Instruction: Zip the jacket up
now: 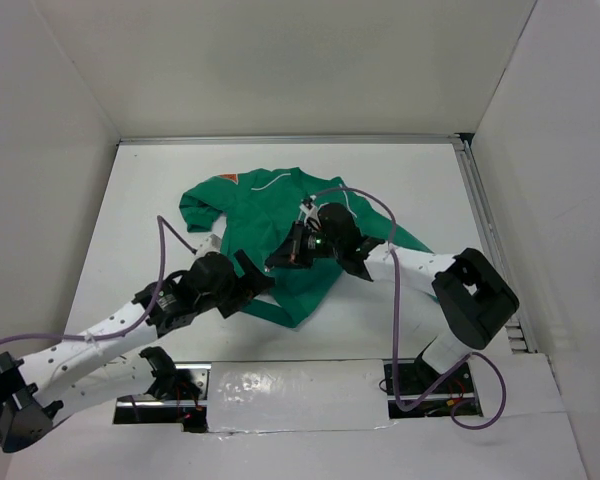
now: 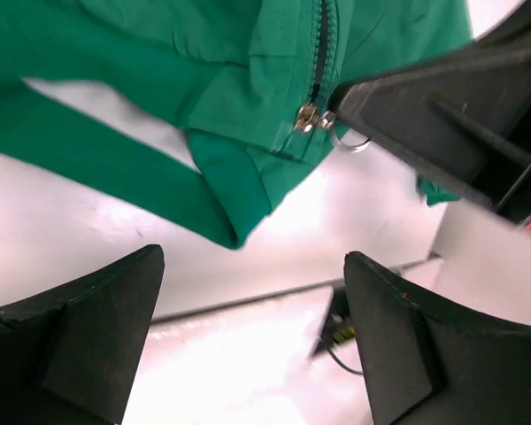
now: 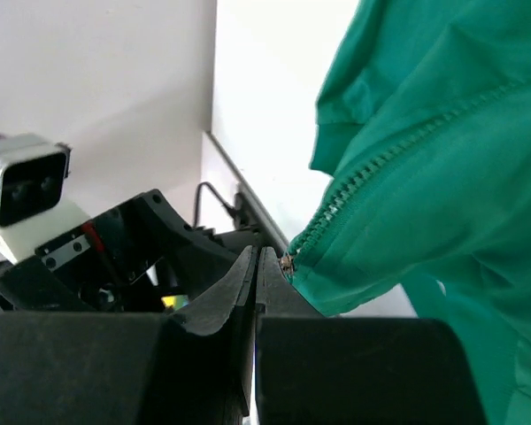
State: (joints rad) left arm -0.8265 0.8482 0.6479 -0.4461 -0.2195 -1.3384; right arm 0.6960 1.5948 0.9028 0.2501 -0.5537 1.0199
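The small green zip-front jacket (image 1: 265, 215) lies on the white table (image 1: 410, 190). Its neck is at the far side and its bottom edge is close to the two arms.

The right gripper (image 1: 283, 257) is over the bottom middle of the jacket, right at the zip. Its two black fingers (image 3: 234, 283) are pressed tight together. They pinch the small silver zip slider (image 2: 308, 117) at the jacket's bottom edge. A little metal ring (image 2: 350, 142) hangs just under the slider. The line of zip teeth (image 3: 380, 155) runs away from the fingertips, up across the green cloth.

The left gripper (image 1: 255, 283) is just beside the bottom edge, to the left of the right gripper. Its fingers (image 2: 97, 328) are wide apart with nothing between them. The jacket's bottom edge is in front of them and does not touch them
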